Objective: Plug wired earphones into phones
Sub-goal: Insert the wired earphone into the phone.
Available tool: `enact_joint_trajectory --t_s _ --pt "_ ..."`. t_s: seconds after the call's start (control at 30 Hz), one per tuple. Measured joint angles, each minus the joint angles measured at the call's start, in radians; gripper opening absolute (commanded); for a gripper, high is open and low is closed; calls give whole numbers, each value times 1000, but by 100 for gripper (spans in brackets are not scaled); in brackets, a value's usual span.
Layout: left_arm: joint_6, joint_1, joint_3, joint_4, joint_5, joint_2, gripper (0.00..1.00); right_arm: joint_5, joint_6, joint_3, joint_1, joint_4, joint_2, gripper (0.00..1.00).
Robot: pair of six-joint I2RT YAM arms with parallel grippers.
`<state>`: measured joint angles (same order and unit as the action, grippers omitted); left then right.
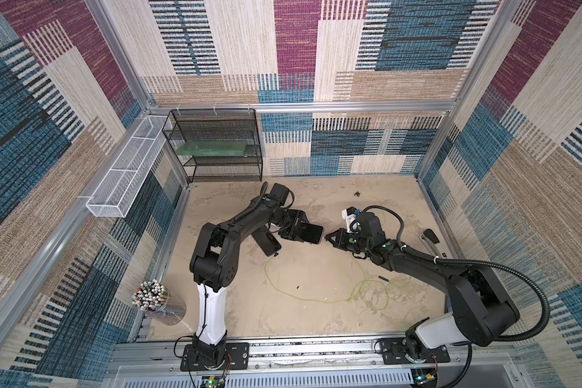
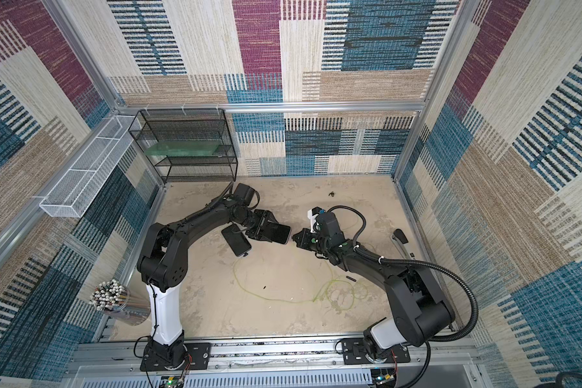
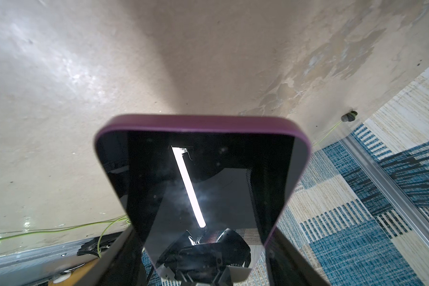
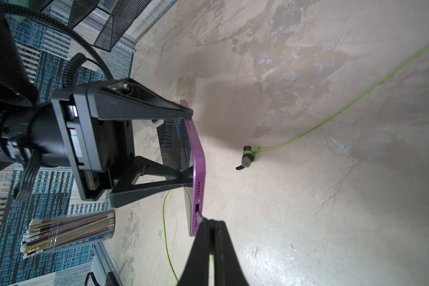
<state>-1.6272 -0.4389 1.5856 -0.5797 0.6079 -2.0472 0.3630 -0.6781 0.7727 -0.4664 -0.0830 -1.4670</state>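
Left hand (image 1: 303,232) grasps purple-cased black glossy smartphone (image 1: 315,233) by long sides. Right hand (image 4: 209,222) clenched on small dark plug (image 4: 199,216) of thin yellow-green wired earphones (image 1: 303,299); tip at bottom-edge port, seating unclear. Judgement: phone rigid, slick, glass fragile; cable limp, light, so pinch plug body, never cord. 2nd phone (image 1: 267,243) flat on beige mottled surface (image 1: 316,322).

My mottled beige worktop (image 1: 316,322), a phone (image 1: 267,244) flat at ten o'clock, earphone cable (image 1: 350,299) looped at five, an earbud (image 1: 357,194) at one, mesh rack (image 1: 215,147) at eleven
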Motion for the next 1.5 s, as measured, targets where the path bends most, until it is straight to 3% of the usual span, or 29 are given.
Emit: enact_joint_trajectory --t_s 0.93,1.5 --pt "-6 -2 -21 21 -11 7 0 -20 -21 11 1 -6 -45 0" --pt "-28 -6 -47 75 -24 11 0 -98 -80 -41 -31 -122 -38 0"
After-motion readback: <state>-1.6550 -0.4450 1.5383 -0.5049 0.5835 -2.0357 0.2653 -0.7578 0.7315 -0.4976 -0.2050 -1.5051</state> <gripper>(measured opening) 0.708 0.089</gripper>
